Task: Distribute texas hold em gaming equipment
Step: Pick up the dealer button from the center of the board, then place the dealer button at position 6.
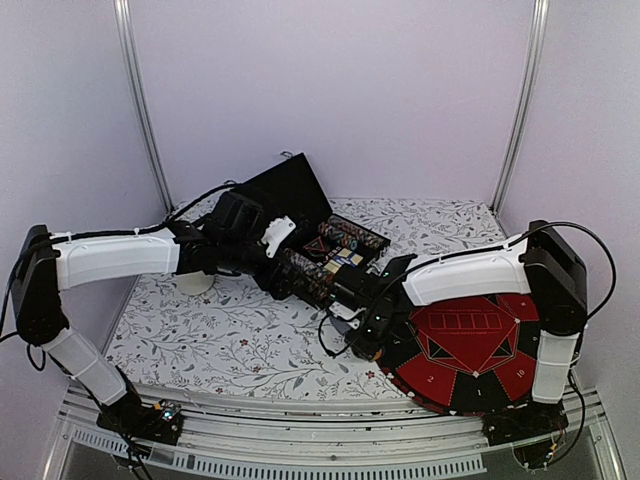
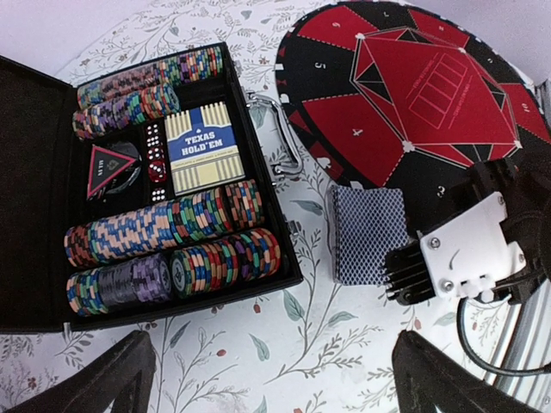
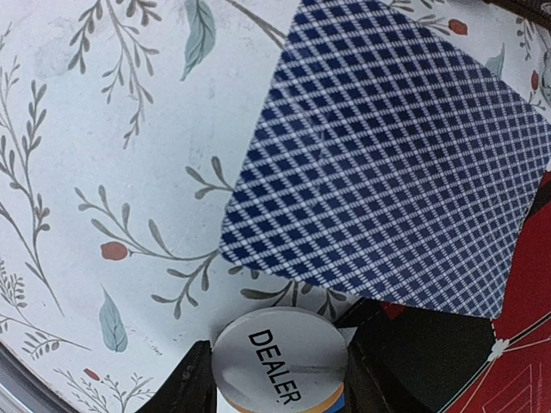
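Spread wide and empty nearest its lens, the left gripper (image 2: 271,340) looked onto the poker mat (image 2: 413,95), the chip case (image 2: 34,172) and the card deck (image 2: 366,232) just beside that mat, whereas only the right wrist view showed the right gripper (image 3: 280,370) closed partway on the DEALER button (image 3: 280,354), which I judged best lowered flat onto the mat before release.

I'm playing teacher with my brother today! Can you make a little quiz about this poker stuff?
1. True or false: the black chip case is shut.
2. What word is printed on the disc held in the right gripper?
3. Where does the blue-backed card deck lie? A: inside the case. B: on the flowery cloth, outside the case. C: on the floor.
Key: 1 false; 2 DEALER; 3 B.
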Available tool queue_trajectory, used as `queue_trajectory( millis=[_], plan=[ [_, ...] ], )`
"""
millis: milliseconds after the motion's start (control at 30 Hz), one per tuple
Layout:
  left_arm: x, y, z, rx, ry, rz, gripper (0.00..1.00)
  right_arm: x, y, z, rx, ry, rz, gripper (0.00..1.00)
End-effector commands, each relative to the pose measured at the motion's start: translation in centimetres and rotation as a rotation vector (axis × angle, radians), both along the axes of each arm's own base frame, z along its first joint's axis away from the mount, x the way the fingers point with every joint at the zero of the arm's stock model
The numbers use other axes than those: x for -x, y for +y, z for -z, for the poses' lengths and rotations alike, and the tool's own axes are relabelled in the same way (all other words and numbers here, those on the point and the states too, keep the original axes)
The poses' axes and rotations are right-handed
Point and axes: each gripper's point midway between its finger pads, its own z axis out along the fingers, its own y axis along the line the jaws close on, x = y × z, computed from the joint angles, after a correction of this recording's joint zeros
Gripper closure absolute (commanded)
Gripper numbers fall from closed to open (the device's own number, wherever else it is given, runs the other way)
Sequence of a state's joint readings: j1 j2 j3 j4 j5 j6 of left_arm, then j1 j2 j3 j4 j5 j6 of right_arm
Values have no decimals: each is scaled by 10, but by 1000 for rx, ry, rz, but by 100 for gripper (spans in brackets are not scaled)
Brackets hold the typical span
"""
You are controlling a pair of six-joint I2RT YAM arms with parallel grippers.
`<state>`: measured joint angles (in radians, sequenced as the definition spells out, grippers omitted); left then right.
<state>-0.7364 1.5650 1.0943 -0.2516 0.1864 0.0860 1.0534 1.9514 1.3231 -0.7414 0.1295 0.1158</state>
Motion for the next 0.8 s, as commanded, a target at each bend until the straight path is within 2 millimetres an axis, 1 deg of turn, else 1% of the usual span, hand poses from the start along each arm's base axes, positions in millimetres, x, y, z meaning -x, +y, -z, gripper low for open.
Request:
queue_trajectory(
  millis=[0, 167, 233, 300, 333, 367, 400, 467, 567, 633, 667, 767],
  plan=[
    [1, 2, -6, 14, -18, 12, 2, 0, 14, -33, -90, -9, 1, 74],
    [2, 3, -6, 15, -18, 14, 2, -4, 16, -47, -126, -16, 9, 77],
    [2, 3, -6, 14, -19, 12, 2, -9, 13, -53, -132, -21, 23, 78],
    [3, 4, -7, 14, -21, 11, 2, -18, 4, -63, -144, -35, 52, 80],
    [3, 5, -7, 16, -22, 11, 2, -25, -2, -73, -158, -50, 76, 80],
    [3, 5, -8, 17, -22, 9, 2, -33, -10, -81, -172, -65, 102, 84],
    [3, 5, -9, 20, -25, 11, 2, -42, -20, -88, -184, -79, 135, 86],
    [4, 5, -10, 25, -25, 13, 2, -63, -46, -104, -211, -111, 221, 86],
    [3, 4, -13, 38, -29, 12, 2, -100, -96, -117, -235, -155, 374, 85],
    [2, 2, -16, 48, -36, 13, 2, -129, -131, -121, -244, -187, 477, 86],
    [2, 2, -17, 51, -39, 15, 2, -147, -155, -122, -238, -210, 541, 85],
    [1, 2, -19, 54, -47, 17, 2, -187, -199, -120, -240, -251, 665, 86]
  ],
)
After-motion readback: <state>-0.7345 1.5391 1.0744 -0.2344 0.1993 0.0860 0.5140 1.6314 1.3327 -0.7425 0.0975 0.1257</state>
